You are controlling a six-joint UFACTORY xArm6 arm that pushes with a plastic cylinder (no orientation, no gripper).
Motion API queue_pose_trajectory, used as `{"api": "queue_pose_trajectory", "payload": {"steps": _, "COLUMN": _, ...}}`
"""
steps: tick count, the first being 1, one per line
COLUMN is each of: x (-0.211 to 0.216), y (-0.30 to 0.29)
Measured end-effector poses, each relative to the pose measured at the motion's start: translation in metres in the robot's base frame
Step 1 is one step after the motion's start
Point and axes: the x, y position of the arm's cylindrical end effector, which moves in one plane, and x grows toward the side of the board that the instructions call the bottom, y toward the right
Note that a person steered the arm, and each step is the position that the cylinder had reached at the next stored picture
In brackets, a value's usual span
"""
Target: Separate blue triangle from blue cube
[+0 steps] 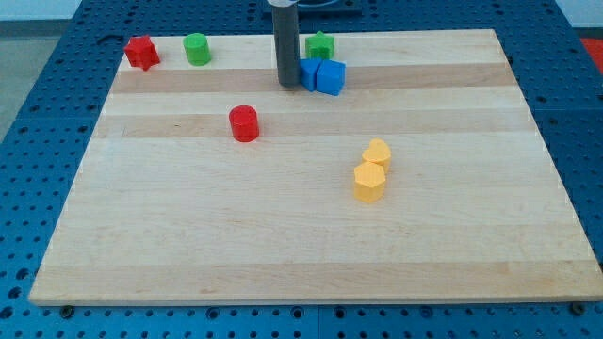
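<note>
Two blue blocks sit touching near the view's top centre. The left blue block looks like the triangle and the right blue block looks like the cube, though the shapes are hard to make out. My dark rod comes down from the view's top. My tip rests on the board just left of the left blue block, touching it or nearly so.
A green star sits just above the blue pair. A green cylinder and a red block are at the top left. A red cylinder is left of centre. Two yellow blocks touch right of centre. The wooden board lies on a blue pegboard.
</note>
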Motion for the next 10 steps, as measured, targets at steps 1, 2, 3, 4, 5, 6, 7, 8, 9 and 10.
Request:
{"api": "queue_pose_trajectory", "payload": {"steps": 1, "x": 0.000, "y": 0.001}}
{"api": "queue_pose_trajectory", "payload": {"steps": 2, "x": 0.000, "y": 0.001}}
{"api": "queue_pose_trajectory", "payload": {"steps": 3, "x": 0.000, "y": 0.002}}
{"api": "queue_pose_trajectory", "payload": {"steps": 4, "x": 0.000, "y": 0.007}}
{"api": "queue_pose_trajectory", "payload": {"steps": 5, "x": 0.000, "y": 0.008}}
{"api": "queue_pose_trajectory", "payload": {"steps": 6, "x": -0.002, "y": 0.008}}
{"api": "queue_pose_trajectory", "payload": {"steps": 7, "x": -0.003, "y": 0.008}}
{"api": "queue_pose_trajectory", "payload": {"steps": 8, "x": -0.004, "y": 0.009}}
{"api": "queue_pose_trajectory", "payload": {"steps": 9, "x": -0.007, "y": 0.016}}
{"api": "queue_pose_trajectory", "payload": {"steps": 10, "x": -0.007, "y": 0.017}}
